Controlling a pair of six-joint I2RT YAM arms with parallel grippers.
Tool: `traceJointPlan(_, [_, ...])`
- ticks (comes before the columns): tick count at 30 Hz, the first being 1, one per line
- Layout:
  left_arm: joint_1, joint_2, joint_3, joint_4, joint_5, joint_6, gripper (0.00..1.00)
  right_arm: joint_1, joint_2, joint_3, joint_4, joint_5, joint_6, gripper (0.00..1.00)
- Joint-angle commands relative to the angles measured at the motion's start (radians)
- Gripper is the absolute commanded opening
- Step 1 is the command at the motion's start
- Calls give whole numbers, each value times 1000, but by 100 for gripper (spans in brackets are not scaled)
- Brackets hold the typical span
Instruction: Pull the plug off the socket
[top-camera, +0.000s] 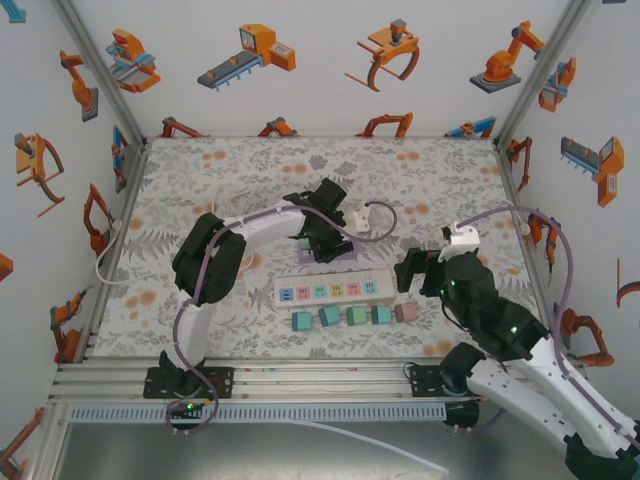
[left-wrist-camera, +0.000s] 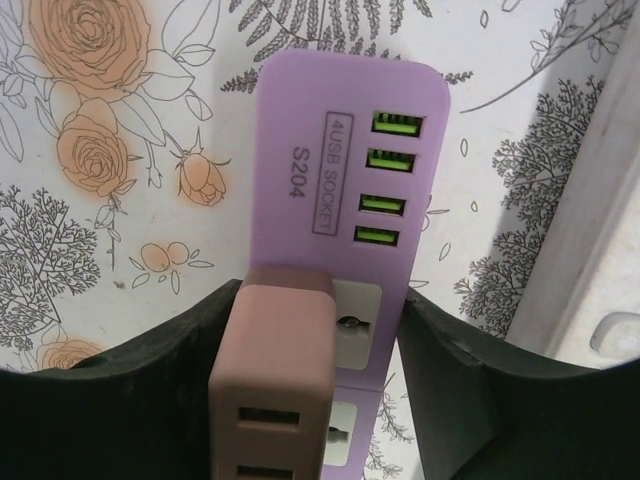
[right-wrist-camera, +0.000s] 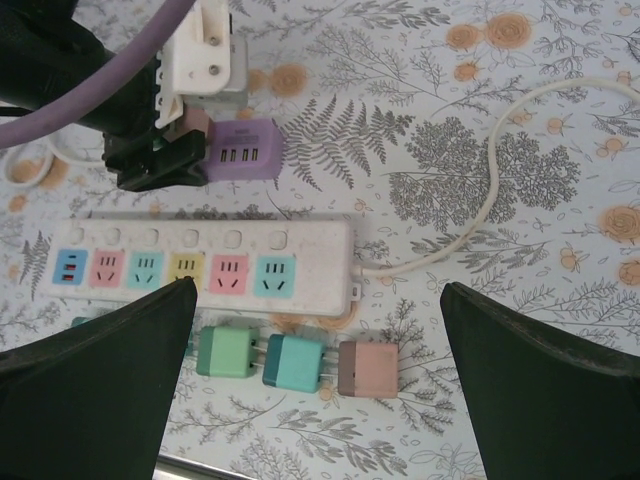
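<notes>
Between the left pincer's (left-wrist-camera: 318, 335) fingers, the plug (left-wrist-camera: 275, 370) sits seated in the purple socket (left-wrist-camera: 340, 130), and the pincer is clamped across the socket. Under the wide-open right pincer (right-wrist-camera: 318, 300), a white strip (right-wrist-camera: 200, 235) and loose plugs (right-wrist-camera: 295, 362) lie on the counter (right-wrist-camera: 450, 80).

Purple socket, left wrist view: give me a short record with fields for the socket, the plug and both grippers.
socket: purple socket, flat on the floral table, four USB ports unused
plug: brown plug, looks seated in the socket
left gripper: shut on the purple socket, one finger each side
right gripper: open, near the white power strip
task: plug not yet pulled out
</notes>
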Motion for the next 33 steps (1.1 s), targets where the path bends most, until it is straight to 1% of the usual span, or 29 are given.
traceJointPlan(1, [-8, -15, -25, 20, -12, 0, 63, -5, 35, -3, 10, 12, -32, 100])
traceJointPlan(2, [-9, -19, -30, 27, -14, -3, 65, -5, 46, 1, 13, 12, -36, 100])
traceJointPlan(6, [-13, -52, -47, 68, -25, -19, 67, -5, 72, 18, 24, 8, -71, 100])
traceJointPlan(9, [-14, -99, -63, 114, -21, -45, 73, -6, 91, 33, 41, -4, -122, 100])
traceJointPlan(11, [-14, -140, -77, 141, -19, -65, 76, -9, 110, 42, 57, -13, -157, 100])
traceJointPlan(15, [-14, -254, -122, 207, -23, -121, 76, -35, 163, 71, 113, -87, -239, 100])
traceJointPlan(17, [-13, -325, -160, 253, -26, -152, 76, -62, 200, 86, 155, -145, -274, 100])
traceJointPlan(20, [-10, -439, -213, 291, -35, -197, 76, -127, 282, 112, 233, -262, -318, 99])
traceJointPlan(23, [5, -567, -288, 334, -39, -273, 76, -207, 391, 163, 299, -424, -343, 99])
traceJointPlan(26, [30, -709, -396, 392, -45, -398, 77, -257, 511, 226, 355, -578, -402, 97])
traceJointPlan(28, [61, -805, -478, 424, -44, -516, 79, -288, 603, 279, 374, -708, -470, 95])
traceJointPlan(29, [76, -844, -523, 436, -37, -561, 79, -296, 632, 295, 381, -747, -503, 94])
traceJointPlan(31, [106, -926, -607, 461, -48, -685, 79, -305, 705, 331, 397, -821, -613, 92])
traceJointPlan(33, [116, -993, -675, 458, -98, -771, 79, -307, 764, 363, 393, -902, -751, 89])
